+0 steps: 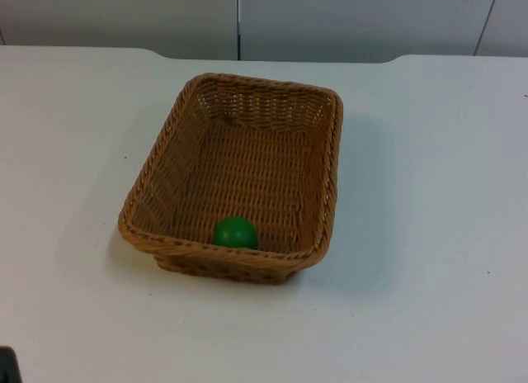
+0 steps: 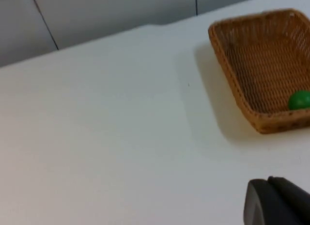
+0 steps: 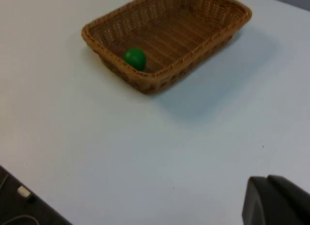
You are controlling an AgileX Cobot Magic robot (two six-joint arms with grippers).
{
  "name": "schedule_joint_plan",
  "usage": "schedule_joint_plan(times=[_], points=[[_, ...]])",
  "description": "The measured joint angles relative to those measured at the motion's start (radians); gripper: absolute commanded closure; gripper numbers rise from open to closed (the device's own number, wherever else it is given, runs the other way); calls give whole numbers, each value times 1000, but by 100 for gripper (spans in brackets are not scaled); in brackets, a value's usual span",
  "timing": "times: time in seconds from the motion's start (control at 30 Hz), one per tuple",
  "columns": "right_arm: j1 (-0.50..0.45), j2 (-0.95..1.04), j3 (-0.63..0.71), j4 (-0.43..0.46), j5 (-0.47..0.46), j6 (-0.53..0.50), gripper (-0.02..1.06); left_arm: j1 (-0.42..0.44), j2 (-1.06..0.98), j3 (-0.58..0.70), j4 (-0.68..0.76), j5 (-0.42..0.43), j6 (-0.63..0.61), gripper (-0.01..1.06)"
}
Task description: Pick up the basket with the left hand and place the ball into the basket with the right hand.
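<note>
Item 1, nearest: my left gripper (image 2: pixel 278 200), one black fingertip visible, hanging over bare white table (image 1: pixel 429 317). Whether the jaws stand apart or together, I cannot tell.

Item 2: my right gripper (image 3: pixel 276 200), likewise one black fingertip over bare table, well apart from the basket; jaw state cannot be told.

Item 3: green ball (image 1: pixel 235 233), already lying inside the basket, touching its near short wall.

Item 4: rectangular wicker basket (image 1: pixel 318 164), resting flat on the table, held by neither arm. Its long axis runs from near to far, toward the grey partition wall (image 1: pixel 124 20).

Note: both grippers stand off from the basket; I judge neither clearly nearer. The placement looks done.
</note>
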Motion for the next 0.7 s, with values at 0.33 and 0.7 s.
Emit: schedule_joint_plan(times=[0.33, 0.7], points=[[0, 0, 0, -41, 0, 2, 105, 0, 0, 55, 0, -17, 0, 105], [0, 0, 5, -51, -26, 9, 105, 0, 0, 83, 4, -63, -28, 105]])
